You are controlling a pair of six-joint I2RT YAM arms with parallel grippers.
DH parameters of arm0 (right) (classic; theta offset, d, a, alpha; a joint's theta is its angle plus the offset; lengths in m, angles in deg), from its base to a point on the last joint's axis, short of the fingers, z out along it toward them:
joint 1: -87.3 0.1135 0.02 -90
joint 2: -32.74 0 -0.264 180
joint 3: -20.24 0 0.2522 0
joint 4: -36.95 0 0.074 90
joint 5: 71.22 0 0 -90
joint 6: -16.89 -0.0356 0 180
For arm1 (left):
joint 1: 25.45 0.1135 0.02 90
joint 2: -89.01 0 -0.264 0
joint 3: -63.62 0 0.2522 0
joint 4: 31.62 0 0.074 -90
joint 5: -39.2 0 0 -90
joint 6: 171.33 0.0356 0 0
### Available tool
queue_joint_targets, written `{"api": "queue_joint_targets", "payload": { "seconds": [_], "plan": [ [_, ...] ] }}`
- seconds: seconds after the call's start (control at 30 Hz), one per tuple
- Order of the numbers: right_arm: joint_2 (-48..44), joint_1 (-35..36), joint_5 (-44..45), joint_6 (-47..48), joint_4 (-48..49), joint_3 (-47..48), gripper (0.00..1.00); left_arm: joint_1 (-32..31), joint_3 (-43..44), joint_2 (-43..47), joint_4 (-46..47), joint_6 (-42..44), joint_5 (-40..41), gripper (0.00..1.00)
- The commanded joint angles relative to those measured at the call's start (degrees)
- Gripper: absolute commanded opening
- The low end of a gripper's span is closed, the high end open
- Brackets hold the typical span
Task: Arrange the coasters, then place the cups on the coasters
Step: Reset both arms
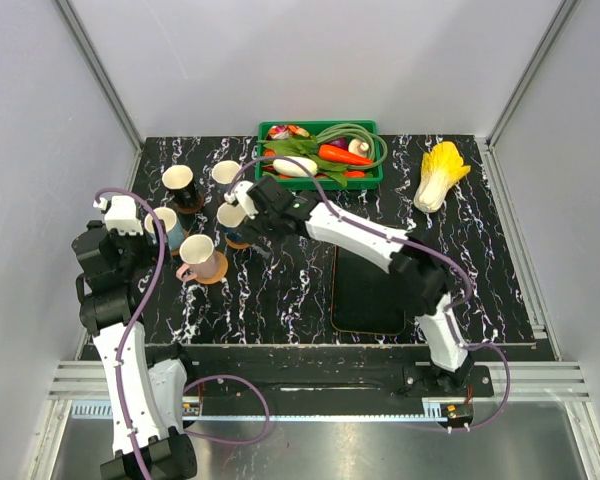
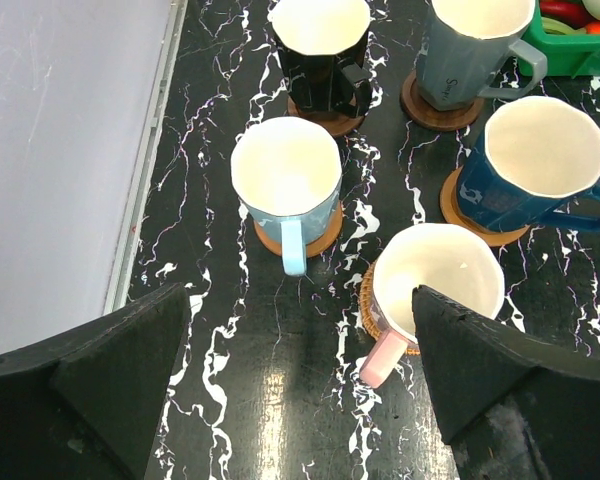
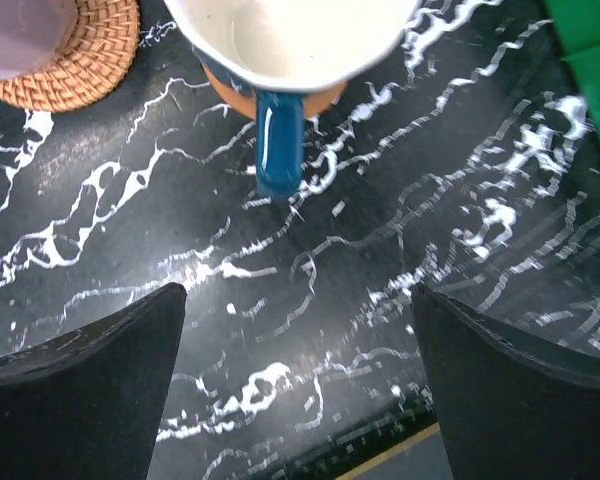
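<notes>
In the left wrist view five cups each stand on a round coaster: black [image 2: 320, 50], grey [image 2: 480, 45], dark blue [image 2: 540, 160], light blue [image 2: 285, 175] and pink [image 2: 435, 285]. The pink one's coaster [image 2: 368, 300] is woven. My left gripper [image 2: 300, 400] hangs open above the table just near of the light blue and pink cups, with nothing in it. My right gripper [image 3: 298, 370] is open and empty. It sits just to the right of the handle [image 3: 278, 140] of the dark blue cup [image 3: 290, 40], which rests on an orange-brown coaster [image 3: 230, 95]. In the top view it [image 1: 248, 212] sits beside that cup [image 1: 230, 215].
A green tray [image 1: 375, 150] of vegetables stands at the back centre, with a yellow cabbage [image 1: 440, 175] to its right. A black rectangular tray [image 1: 368, 290] lies under the right arm. The left wall [image 2: 60, 170] runs close beside the cups.
</notes>
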Motion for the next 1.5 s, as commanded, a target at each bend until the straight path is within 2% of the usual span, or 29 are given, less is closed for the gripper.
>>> {"api": "queue_joint_targets", "payload": {
  "seconds": [0.0,0.13,0.27,0.77,0.97,1.03,1.2,1.47],
  "plan": [
    [-12.78,0.67,3.80,2.16,0.99,-5.85,1.00,0.37,0.12,0.34,1.83,-0.20,-2.29,0.99],
    [-22.61,-1.43,5.48,2.78,1.16,-12.88,1.00,0.37,1.08,-0.88,0.60,0.59,-4.30,0.99],
    [-31.67,-8.46,1.79,0.67,1.16,-18.25,1.00,0.37,2.84,-2.29,-0.98,1.56,-6.59,0.99],
    [-70.61,-46.78,-5.33,-0.47,8.01,-38.73,1.00,0.28,14.70,-7.57,-2.83,1.30,-10.37,0.99],
    [-81.25,-48.20,-3.32,-3.63,9.24,-41.81,1.00,0.19,20.33,-10.73,-5.55,0.07,-12.22,0.99],
    [-83.54,-48.20,0.27,-5.03,10.82,-42.25,1.00,0.11,20.86,-10.82,-5.99,0.07,-12.66,0.99],
    [-85.05,-48.20,6.79,-7.95,11.54,-38.48,1.00,0.10,22.88,-10.73,-8.62,0.68,-13.98,0.99],
    [-84.52,-48.20,0.92,-7.33,9.16,-35.40,1.00,-0.60,24.91,-11.08,-10.21,1.21,-15.12,0.99]
  ]
}}
